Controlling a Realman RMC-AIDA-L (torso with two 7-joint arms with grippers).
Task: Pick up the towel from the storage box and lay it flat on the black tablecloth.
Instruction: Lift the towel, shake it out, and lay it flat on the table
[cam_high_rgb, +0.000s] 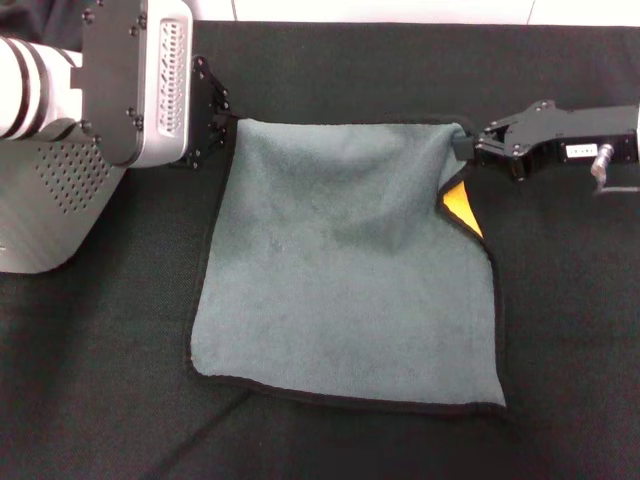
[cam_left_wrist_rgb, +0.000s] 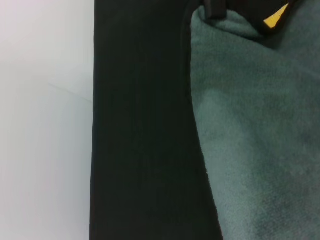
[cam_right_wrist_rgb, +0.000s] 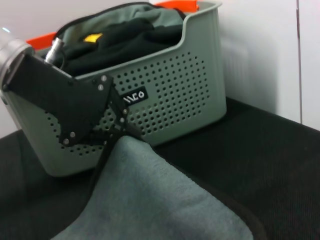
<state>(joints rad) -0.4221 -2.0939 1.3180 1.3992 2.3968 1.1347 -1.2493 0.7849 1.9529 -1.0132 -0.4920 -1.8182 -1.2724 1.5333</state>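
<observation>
The grey-green towel (cam_high_rgb: 340, 280) lies spread on the black tablecloth (cam_high_rgb: 100, 400), with its near edge flat. My left gripper (cam_high_rgb: 222, 128) is shut on the towel's far left corner, and the right wrist view shows that gripper (cam_right_wrist_rgb: 119, 134) pinching the towel (cam_right_wrist_rgb: 150, 200) in front of the storage box (cam_right_wrist_rgb: 185, 95). My right gripper (cam_high_rgb: 463, 140) is shut on the far right corner. Below that corner the edge folds over and shows the yellow underside (cam_high_rgb: 460, 205). The storage box (cam_high_rgb: 50, 210) stands at the left, largely hidden behind my left arm.
Dark and grey-green cloths (cam_right_wrist_rgb: 120, 40) fill the storage box, with something orange (cam_right_wrist_rgb: 175, 4) at its back. A white surface (cam_left_wrist_rgb: 45, 125) lies past the tablecloth's far edge (cam_left_wrist_rgb: 145, 150). A white wall (cam_right_wrist_rgb: 260, 50) rises behind the box.
</observation>
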